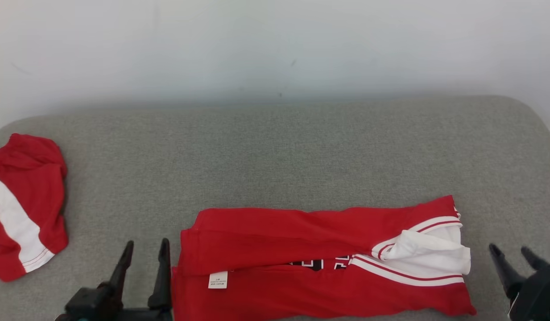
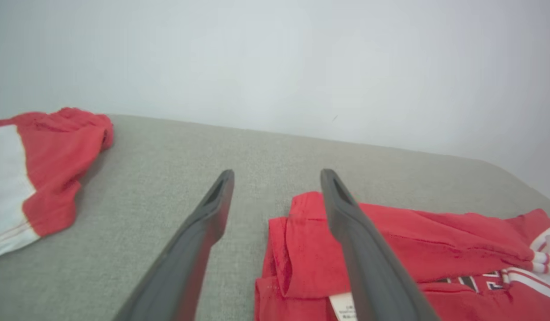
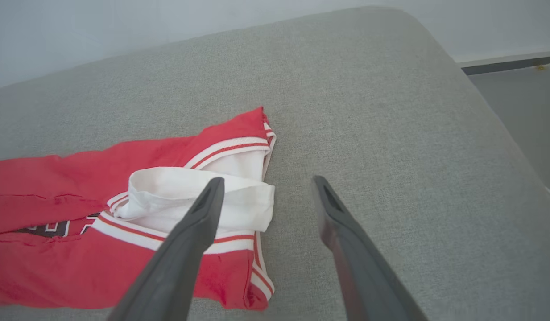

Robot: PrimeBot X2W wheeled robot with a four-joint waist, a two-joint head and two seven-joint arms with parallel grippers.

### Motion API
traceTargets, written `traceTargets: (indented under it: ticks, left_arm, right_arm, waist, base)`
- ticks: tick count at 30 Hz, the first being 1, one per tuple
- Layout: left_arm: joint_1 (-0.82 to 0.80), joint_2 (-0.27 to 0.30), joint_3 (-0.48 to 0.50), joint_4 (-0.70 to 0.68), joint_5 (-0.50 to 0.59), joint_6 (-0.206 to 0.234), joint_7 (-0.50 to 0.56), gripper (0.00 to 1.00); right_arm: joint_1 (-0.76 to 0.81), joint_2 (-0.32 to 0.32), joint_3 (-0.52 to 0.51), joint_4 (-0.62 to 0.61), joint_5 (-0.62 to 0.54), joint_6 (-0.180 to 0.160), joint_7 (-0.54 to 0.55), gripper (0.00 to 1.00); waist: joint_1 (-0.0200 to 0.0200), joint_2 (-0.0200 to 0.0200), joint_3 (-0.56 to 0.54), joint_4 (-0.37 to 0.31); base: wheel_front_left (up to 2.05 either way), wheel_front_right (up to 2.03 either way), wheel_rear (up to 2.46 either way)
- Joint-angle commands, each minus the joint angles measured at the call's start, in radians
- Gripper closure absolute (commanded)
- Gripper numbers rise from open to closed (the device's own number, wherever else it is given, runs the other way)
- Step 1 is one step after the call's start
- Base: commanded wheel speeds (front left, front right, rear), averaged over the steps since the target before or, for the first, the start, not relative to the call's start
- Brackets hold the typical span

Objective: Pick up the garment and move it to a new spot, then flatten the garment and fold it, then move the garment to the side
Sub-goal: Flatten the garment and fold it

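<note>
Garment [image 1: 301, 249]: in the head view it is red with white trim, lying lengthwise on the near part of the grey surface [image 1: 301, 151]. A far flap is folded over its middle, a white label [image 1: 217, 280] shows near the left end, and a white panel [image 1: 431, 256] is bunched at the right end.
Left gripper [image 1: 147, 243], head view: just beside the garment's left end, fingers spread, holding nothing.
Right gripper [image 1: 510, 248], head view: just off the right end, fingers spread, empty.
Second red-and-white piece [image 1: 25, 205]: crumpled at the surface's left end, well apart from the garment.
Left wrist view: the spread fingers straddle the garment's folded left corner [image 2: 301, 232]; one crosses it in the picture, and I cannot tell whether it touches.
Right wrist view: one finger crosses the white panel [image 3: 190, 196], the other bare surface; the surface's rounded edge and the floor [image 3: 515, 102] lie beyond.
Step, judged: fold partly made, move aside not yet done.
Risk, bunching: folding again over the rumpled white panel would likely lock in a lump.
Risk, unfolding: a pinch that catches only the top layer, or an uneven lift, could let the flap fall open.
Risk, placement: carried too far left, the garment could land on the second piece.
</note>
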Motion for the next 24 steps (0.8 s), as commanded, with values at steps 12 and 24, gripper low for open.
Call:
traceTargets:
  ticks: [12, 24]
  left_arm:
    - [0.202, -0.033, 0.195, -0.249, 0.225, -0.117, -0.002, 0.0]
    - [0.218, -0.087, 0.254, -0.275, 0.291, -0.138, -0.003, 0.0]
  right_arm:
    - [-0.028, 0.222, -0.17, 0.094, -0.127, -0.002, 0.076, 0.0]
    - [-0.21, 0.252, -0.26, 0.313, -0.313, -0.002, 0.125, 0.0]
  waist:
    - [0.0, 0.0001, -0.008, 0.057]
    - [0.0, 0.0001, 0.054, 0.124]
  base:
    - [0.0, 0.0, 0.0]
    - [0.0, 0.0, 0.0]
